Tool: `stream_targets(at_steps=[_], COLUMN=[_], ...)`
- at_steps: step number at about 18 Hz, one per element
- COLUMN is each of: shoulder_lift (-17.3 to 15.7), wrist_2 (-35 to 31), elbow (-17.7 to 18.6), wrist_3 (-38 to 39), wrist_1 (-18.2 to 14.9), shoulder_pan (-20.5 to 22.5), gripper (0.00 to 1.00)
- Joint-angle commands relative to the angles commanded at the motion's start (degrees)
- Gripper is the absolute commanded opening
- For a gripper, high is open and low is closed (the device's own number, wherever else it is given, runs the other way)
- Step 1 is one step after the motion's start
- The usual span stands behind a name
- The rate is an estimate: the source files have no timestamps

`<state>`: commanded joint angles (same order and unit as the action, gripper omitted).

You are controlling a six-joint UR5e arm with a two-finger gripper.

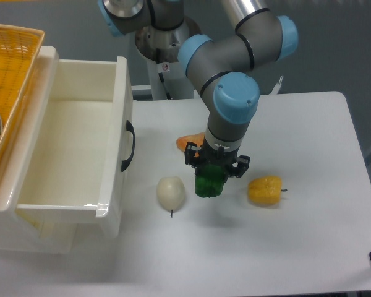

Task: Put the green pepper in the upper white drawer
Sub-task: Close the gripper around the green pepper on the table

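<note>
The green pepper (pixel 209 184) is glossy and dark green, held above the middle of the table. My gripper (pixel 213 174) comes straight down on it and its black fingers are shut on the pepper's sides; the pepper is lifted well off the table. The upper white drawer (pixel 121 148) is pulled open at the left, its black curved handle (pixel 129 146) facing the pepper, and its inside is empty. The gripper is well to the right of the drawer's front.
A pale onion-like vegetable (pixel 170 192) lies just left of the pepper. A yellow pepper (pixel 264 190) lies to its right. An orange item (pixel 189 142) is partly hidden behind the gripper. A yellow wicker basket (pixel 12 68) sits on the drawer unit at far left.
</note>
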<state>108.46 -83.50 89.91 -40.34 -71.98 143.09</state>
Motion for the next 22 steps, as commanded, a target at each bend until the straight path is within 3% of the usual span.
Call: stream_targets(at_steps=[8, 14, 22], shoulder_lift=[-0.3, -2.9, -8.1], wrist_2=[0.3, 2.5, 6.1], elbow=[-0.1, -0.2, -0.4], wrist_3=[1.3, 3.8, 10.5], wrist_1=[-0.5, -3.7, -4.8], shoulder_pan=[0.8, 1.1, 0.8], gripper=[0.31, 0.31, 0.31])
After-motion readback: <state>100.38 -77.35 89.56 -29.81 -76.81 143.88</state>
